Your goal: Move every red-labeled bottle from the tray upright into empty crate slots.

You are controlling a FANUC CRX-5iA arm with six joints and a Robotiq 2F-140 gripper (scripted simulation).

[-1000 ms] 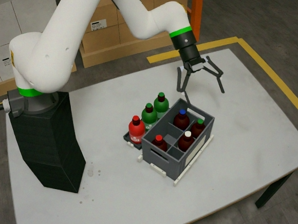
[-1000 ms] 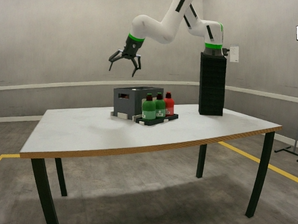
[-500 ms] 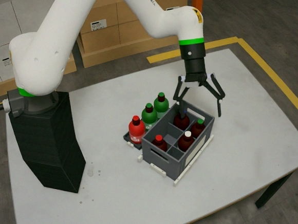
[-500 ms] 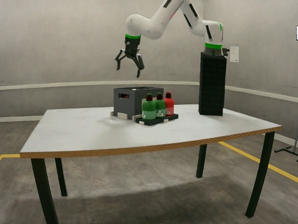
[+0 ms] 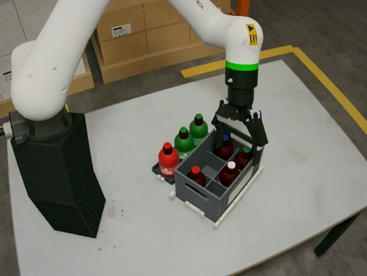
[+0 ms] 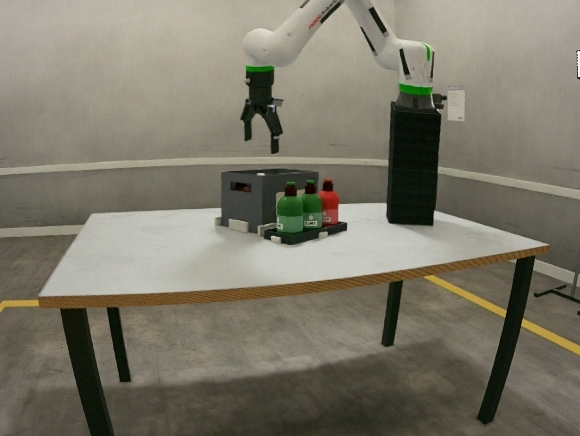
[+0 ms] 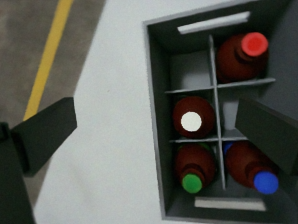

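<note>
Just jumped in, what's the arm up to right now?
The gripper hangs above the crate, jaws open and holding nothing. The red-labeled bottle stands on the tray beside two green bottles. Four brown bottles fill crate slots; two slots are free.
</note>
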